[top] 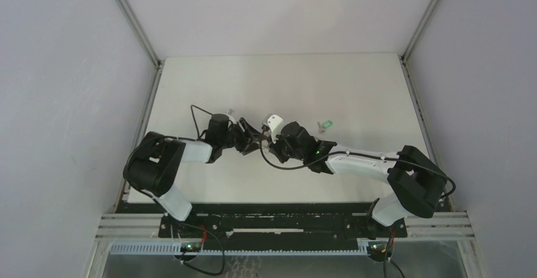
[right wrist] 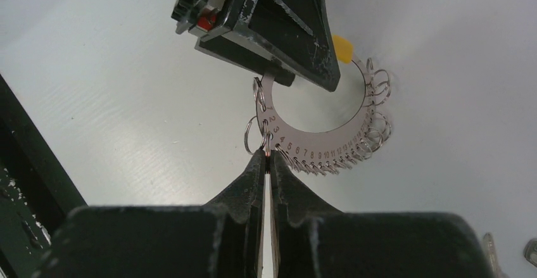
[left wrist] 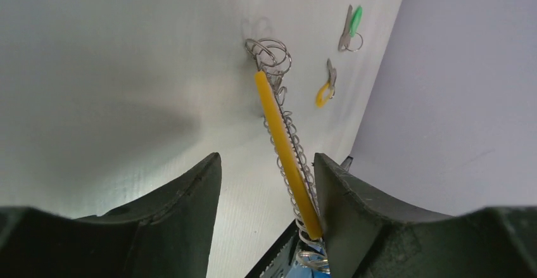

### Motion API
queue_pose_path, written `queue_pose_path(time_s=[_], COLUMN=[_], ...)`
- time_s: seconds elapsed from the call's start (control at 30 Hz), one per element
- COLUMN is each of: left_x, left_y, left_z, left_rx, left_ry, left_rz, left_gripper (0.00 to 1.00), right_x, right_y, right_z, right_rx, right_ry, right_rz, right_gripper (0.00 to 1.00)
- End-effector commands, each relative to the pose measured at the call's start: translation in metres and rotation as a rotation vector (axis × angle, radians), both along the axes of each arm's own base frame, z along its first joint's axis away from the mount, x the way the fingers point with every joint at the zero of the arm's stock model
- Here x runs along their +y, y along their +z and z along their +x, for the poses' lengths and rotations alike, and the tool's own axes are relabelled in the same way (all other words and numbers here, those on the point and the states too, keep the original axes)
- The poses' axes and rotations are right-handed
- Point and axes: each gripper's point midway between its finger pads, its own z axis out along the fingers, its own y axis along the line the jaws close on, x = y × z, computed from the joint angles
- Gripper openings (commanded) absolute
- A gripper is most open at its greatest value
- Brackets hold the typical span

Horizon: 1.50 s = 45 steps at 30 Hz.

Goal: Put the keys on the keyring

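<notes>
White table [top: 354, 88] is enclosed by grey walls, and at its middle the keyring [right wrist: 310, 145], a flat grey numbered arc fringed with small wire rings and capped by a yellow section, is pinched at its rim by the closed right gripper [right wrist: 266, 161]. It is straddled by the left gripper [left wrist: 266, 164], whose jaws are parted. A green key [left wrist: 352, 28] and a yellow key [left wrist: 325, 89] are seen lying just right of it.

Keyring [right wrist: 316, 131] upper arc hid behind L hand [right wrist: 304, 69].

Lab rig: white-walled enclosure [top: 63, 69], aluminium frame [top: 134, 21]
</notes>
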Motion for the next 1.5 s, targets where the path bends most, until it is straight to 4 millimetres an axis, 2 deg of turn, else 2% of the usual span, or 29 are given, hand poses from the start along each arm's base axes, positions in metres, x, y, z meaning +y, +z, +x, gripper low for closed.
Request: queue_pose_path(time_s=[0.0,0.13,0.2,0.27,0.3,0.4,0.53,0.7,0.97,1.13,1.27,1.47], left_x=[-0.021,-0.027,-0.027,-0.027,-0.027,-0.023,-0.010,0.018,0.031,0.046,0.047,0.051], left_y=[0.037,0.041,0.044,0.055,0.062,0.078,0.091,0.118,0.180,0.211,0.228,0.228], left_z=[0.021,0.027,0.032,0.036,0.038,0.037,0.031,0.021,-0.024,-0.044,-0.061,-0.077], left_rx=[-0.088,-0.103,-0.128,-0.181,-0.211,-0.307,-0.407,-0.561,-0.815,-0.910,-0.974,-0.993], left_ry=[-0.027,-0.036,-0.033,-0.032,-0.037,-0.079,-0.126,-0.140,-0.270,-0.321,-0.396,-0.539], left_rz=[-0.124,-0.173,-0.184,-0.201,-0.204,-0.161,0.002,0.260,0.603,0.711,0.710,0.748], left_gripper=[0.58,0.36,0.20,0.05,0.01,0.00,0.00,0.00,0.00,0.00,0.00,0.00], right_x=[0.010,0.010,0.010,0.010,0.009,0.007,-0.007,-0.033,-0.066,-0.061,-0.052,-0.034], right_y=[0.014,0.014,0.013,0.014,0.017,0.032,0.052,0.084,0.120,0.133,0.138,0.143], right_z=[0.005,0.004,0.003,0.001,0.000,-0.004,-0.003,0.001,0.015,0.013,0.007,0.005], right_rx=[-0.047,-0.049,-0.047,-0.044,-0.044,-0.043,-0.040,-0.075,-0.163,-0.221,-0.259,-0.338], right_ry=[0.004,0.009,0.012,0.015,0.016,0.035,0.021,-0.030,-0.105,-0.027,0.054,0.164], right_rz=[0.047,0.045,0.047,0.049,0.055,0.085,0.129,0.206,0.279,0.292,0.310,0.320], right_gripper=[0.00,0.00,0.00,0.00,0.00,0.01,0.18,0.31,0.38,0.41,0.41,0.41])
